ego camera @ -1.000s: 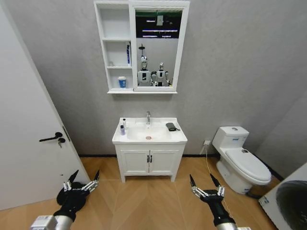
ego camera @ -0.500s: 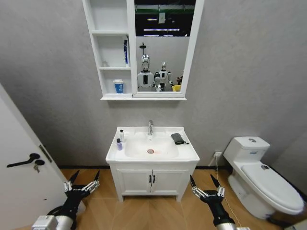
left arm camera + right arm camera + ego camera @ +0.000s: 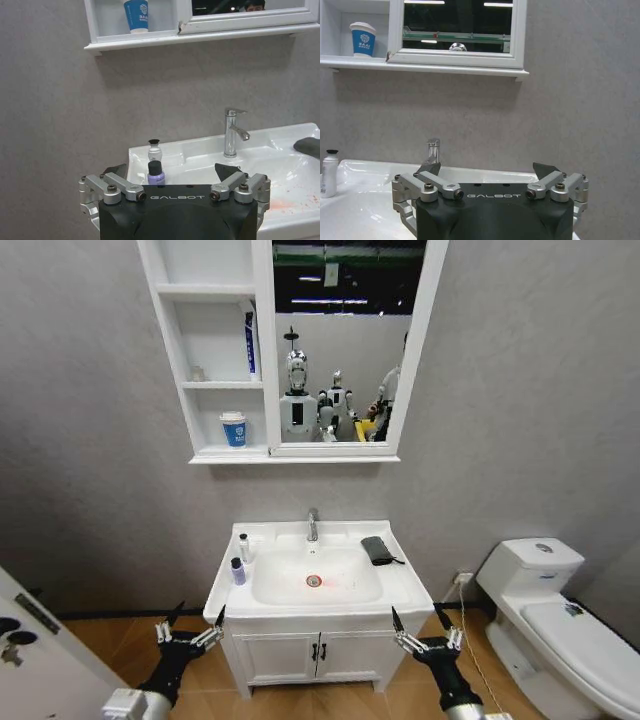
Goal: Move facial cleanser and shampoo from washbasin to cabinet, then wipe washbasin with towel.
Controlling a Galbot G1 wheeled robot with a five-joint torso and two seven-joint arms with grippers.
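Note:
The white washbasin [image 3: 402,588] stands ahead on a two-door floor cabinet. On its left rim stand a white bottle [image 3: 243,547] and a purple bottle [image 3: 238,571], the facial cleanser and shampoo; I cannot tell which is which. The dark towel [image 3: 376,549] lies on the right rim. Above hangs the cabinet [image 3: 170,360] with open shelves and a mirror. My left gripper [image 3: 190,628] and right gripper [image 3: 420,630] are open, low in front of the basin, holding nothing. The left wrist view shows the left gripper [image 3: 170,172] facing both bottles [image 3: 155,172]. In the right wrist view the right gripper [image 3: 488,167] faces the tap [image 3: 434,147].
A blue cup [image 3: 233,429] sits on the cabinet's lowest shelf and a blue tube [image 3: 251,345] on the one above. A toilet [image 3: 545,600] stands to the right. A door [image 3: 20,640] edge is at the lower left. A cable hangs by the basin's right side.
The camera has come closer to the basin and the picture has shifted; basin and cabinet look larger and the door has slid off left. Both grippers stay open and low.

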